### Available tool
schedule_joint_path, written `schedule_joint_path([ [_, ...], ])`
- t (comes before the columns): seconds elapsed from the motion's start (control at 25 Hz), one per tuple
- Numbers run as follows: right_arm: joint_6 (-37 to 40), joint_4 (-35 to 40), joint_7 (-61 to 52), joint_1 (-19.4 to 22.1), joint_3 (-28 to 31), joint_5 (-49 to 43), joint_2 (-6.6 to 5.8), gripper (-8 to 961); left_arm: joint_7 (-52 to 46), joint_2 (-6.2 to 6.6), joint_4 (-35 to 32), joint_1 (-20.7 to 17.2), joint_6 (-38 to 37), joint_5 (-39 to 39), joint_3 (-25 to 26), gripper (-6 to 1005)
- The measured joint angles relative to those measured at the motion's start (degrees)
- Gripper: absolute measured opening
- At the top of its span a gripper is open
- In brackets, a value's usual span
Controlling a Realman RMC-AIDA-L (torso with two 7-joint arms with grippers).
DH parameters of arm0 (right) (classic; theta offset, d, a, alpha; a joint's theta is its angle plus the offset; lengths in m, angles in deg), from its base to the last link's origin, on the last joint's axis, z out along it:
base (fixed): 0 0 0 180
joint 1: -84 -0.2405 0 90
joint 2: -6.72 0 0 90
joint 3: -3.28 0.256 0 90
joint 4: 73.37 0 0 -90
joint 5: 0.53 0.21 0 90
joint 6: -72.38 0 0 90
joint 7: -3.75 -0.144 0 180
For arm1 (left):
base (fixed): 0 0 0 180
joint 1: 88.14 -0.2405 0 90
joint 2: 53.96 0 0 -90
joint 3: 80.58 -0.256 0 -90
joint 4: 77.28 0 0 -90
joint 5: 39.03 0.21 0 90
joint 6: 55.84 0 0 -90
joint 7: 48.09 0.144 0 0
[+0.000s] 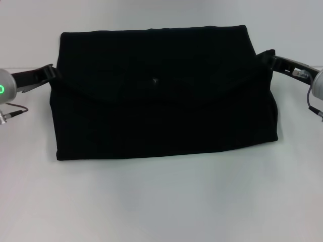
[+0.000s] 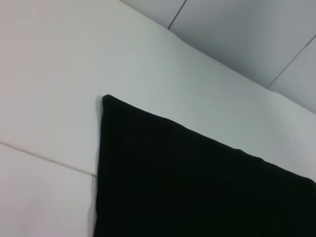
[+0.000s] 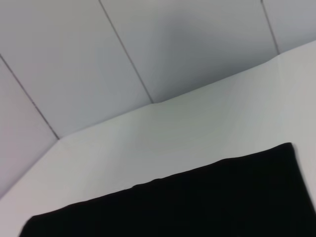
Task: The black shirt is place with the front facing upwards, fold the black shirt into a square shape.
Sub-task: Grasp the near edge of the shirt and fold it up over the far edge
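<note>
A: Where's the black shirt (image 1: 161,93)?

B: Folded wide on the surface (image 1: 161,201), between the left pincer (image 1: 50,73) and right pincer (image 1: 267,56), each at a side edge.

A: Gripping?

B: Can't tell. Probably placed to fold the sides inward.

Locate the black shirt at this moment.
In the head view the black shirt lies folded into a wide rectangle mid-table, with the left gripper at its left edge and the right gripper at its right.
</note>
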Motion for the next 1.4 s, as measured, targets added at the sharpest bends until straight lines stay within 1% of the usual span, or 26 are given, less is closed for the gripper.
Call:
schedule_joint_path([
  [0.24,-4.2,-3.1,7.2,-1.2,-0.1,3.2,0.15,47,2.1,-1.27,1.8,1.2,4.7,-0.2,-0.1,24],
  [0.44,-4.9,-5.5,16.6,-1.4,-0.1,9.0,0.26,50,6.0,-3.09,2.2,1.4,9.5,-2.6,-0.1,33],
  [0.52,-4.9,-6.0,18.9,-1.4,-0.1,10.5,0.26,51,6.8,-3.31,2.3,1.4,10.6,-3.0,-0.1,36],
  [0.68,-4.9,-6.2,19.6,-1.0,0.2,11.0,0.26,53,7.8,-3.48,2.4,1.1,10.9,-3.1,-0.1,43],
  [0.76,-4.7,-6.2,19.6,-0.6,0.4,11.6,0.26,54,7.7,-3.48,2.4,0.7,10.6,-3.1,0.1,106],
  [0.84,-4.3,-6.2,19.5,0.1,0.5,13.0,0.26,268,7.6,-3.25,2.4,0.2,9.5,-3.8,0.2,169],
  [0.92,-3.2,-6.0,19.3,1.1,0.5,15.1,0.21,347,7.6,-2.83,2.4,-0.4,7.8,-4.9,0.1,232],
  [1.04,0.9,-5.7,19.2,3.3,0.5,17.7,-0.31,465,7.5,-1.76,2.4,-1.3,3.3,-5.7,0.0,466],
  [1.08,2.7,-5.6,19.1,4.0,0.4,18.0,-0.59,504,7.2,-1.03,2.4,-1.7,0.8,-5.7,0.0,507],
  [1.16,8.0,-5.6,18.8,5.8,-0.2,17.9,-1.45,592,5.7,0.69,2.4,-2.8,-5.3,-5.7,0.0,589],
  [1.2,11.0,-5.6,18.7,6.7,-0.8,17.4,-1.95,637,4.4,2.06,2.7,-3.4,-9.1,-5.6,-0.1,630],
  [1.24,14.3,-5.5,18.6,7.8,-1.8,16.5,-2.55,681,3.9,2.84,3.1,-3.7,-11.3,-5.5,-0.1,671],
  [1.28,16.8,-5.4,18.6,8.6,-3.1,15.4,-3.03,725,3.2,3.85,3.7,-4.2,-14.3,-5.4,-0.2,681],
  [1.32,19.7,-5.2,18.7,9.5,-4.6,14.0,-3.51,735,2.4,5.61,5.0,-4.9,-18.6,-5.3,-0.3,692],
  [1.4,24.6,-4.2,19.0,11.2,-7.7,11.1,-4.18,754,1.1,7.31,6.1,-6.1,-23.0,-5.3,-0.7,713],
])
